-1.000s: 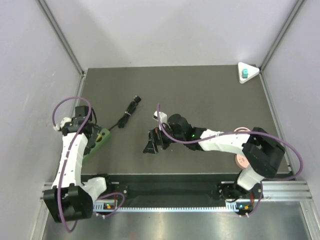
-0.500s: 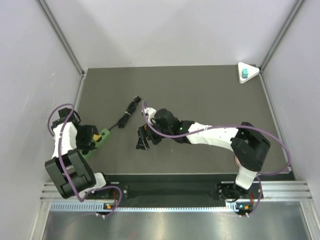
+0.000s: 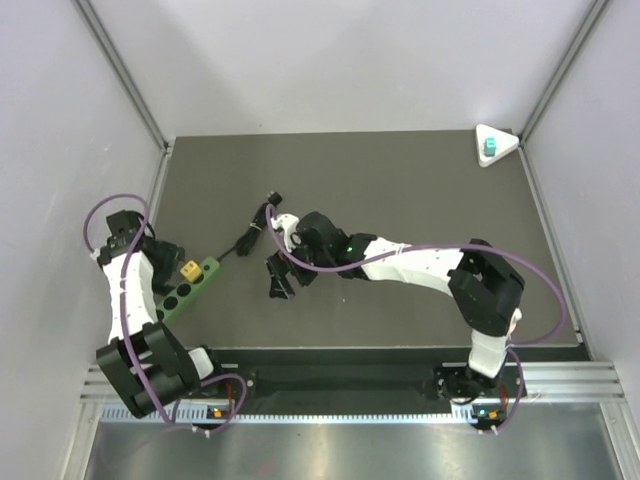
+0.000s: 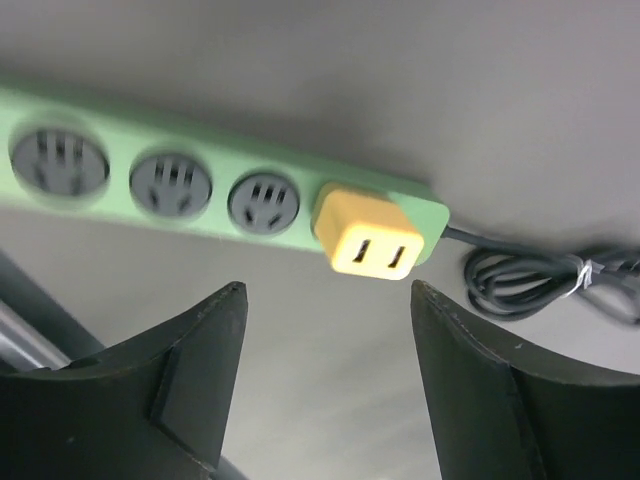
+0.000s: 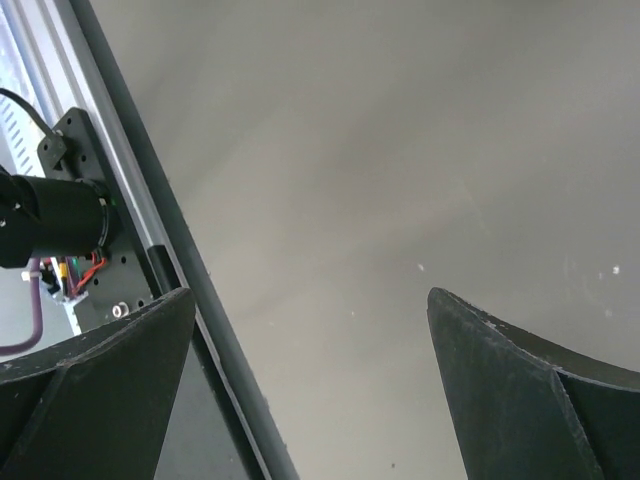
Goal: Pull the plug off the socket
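**Operator:** What is changing?

**Observer:** Since a second ago your right arm is reaching further left across the table [image 3: 400, 190]. Your left arm is folding back, so its wrist is now sitting close to the left wall.

**Operator:** What is my left tool doing?

**Observer:** Your left gripper [image 4: 328, 300] is hanging over the green power strip [image 4: 200, 170] with its fingers spread and nothing between them. It is facing a yellow plug [image 4: 372, 235] that is sitting at the strip's cable end, just beside the bundled black cable [image 4: 540, 275]. It is not touching either of them.

**Operator:** And the right?

**Observer:** Your right gripper [image 5: 310, 300] is hovering over bare table with its jaws standing wide and holding nothing. A metal rail [image 5: 150, 220] at the table's edge is running along one side of its view. From above, it is sitting near the strip's cable end.

**Operator:** Where is the plug?

**Observer:** The yellow plug is sitting in the green power strip. That strip is lying at the table's left side, close to your left gripper.
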{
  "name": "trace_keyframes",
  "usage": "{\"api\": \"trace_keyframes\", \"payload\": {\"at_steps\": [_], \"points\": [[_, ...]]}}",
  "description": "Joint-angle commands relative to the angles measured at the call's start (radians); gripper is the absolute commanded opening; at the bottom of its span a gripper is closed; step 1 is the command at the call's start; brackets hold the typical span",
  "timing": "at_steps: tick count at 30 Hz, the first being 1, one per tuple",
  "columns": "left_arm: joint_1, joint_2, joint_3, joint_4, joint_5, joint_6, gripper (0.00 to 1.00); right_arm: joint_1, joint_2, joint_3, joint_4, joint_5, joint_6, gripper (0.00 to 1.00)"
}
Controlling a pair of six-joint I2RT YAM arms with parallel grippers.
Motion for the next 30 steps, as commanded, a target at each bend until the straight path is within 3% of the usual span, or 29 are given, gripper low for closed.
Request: {"api": "trace_keyframes", "payload": {"at_steps": [1,4,8,14,24,30], "points": [[0.001,-0.046,0.041,0.14,0.009,0.308,0.71,-0.007,0.026,0.077,-0.007,-0.035,-0.043,1.0],[-0.008,-0.064,0.029,0.188,-0.011,0.389,0.75,-0.014,0.047,0.106,-0.01,-0.052,-0.058,1.0],[-0.038,-0.01,0.021,0.182,0.023,0.389,0.79,-0.028,0.087,0.151,-0.004,-0.078,-0.07,1.0],[-0.181,0.034,0.013,0.214,-0.028,0.357,0.75,-0.051,0.148,0.215,0.028,-0.107,-0.028,1.0],[-0.187,0.056,-0.067,0.283,-0.074,0.348,0.71,-0.074,0.22,0.284,0.054,-0.133,0.049,1.0],[-0.187,0.095,-0.074,0.3,-0.115,0.371,0.69,-0.08,0.311,0.352,0.114,-0.154,0.205,1.0]]}}
